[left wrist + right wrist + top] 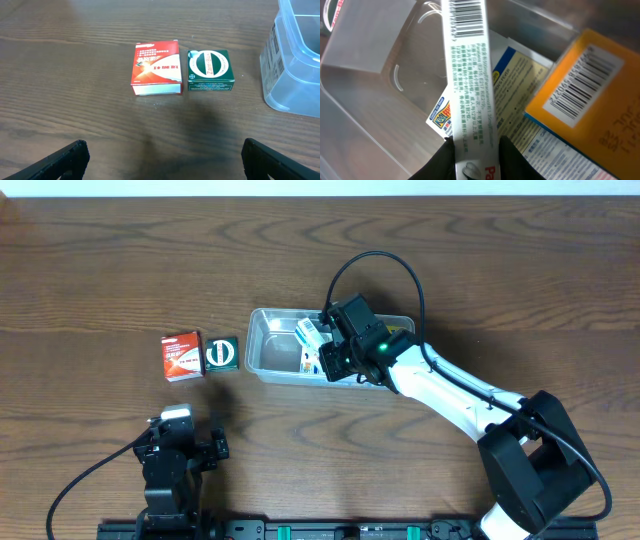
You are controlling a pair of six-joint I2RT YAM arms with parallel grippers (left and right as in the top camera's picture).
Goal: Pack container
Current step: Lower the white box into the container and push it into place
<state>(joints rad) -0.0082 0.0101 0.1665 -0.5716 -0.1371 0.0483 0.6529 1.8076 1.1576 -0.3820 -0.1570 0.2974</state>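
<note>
The container [254, 345] lies at the middle of the bench [100, 260], its long side running from 9 to 3 o'clock. The right end effector [476, 155] reaches into it, clamped on a narrow white barcoded box [469, 75], near an orange box [575, 95] lying inside. At 9 o'clock of the container a red box [156, 68] and a green box [210, 70] sit just beside each other. The left end effector [165, 157] hangs at the bench's 7 o'clock, fingers spread wide, holding nothing.
</note>
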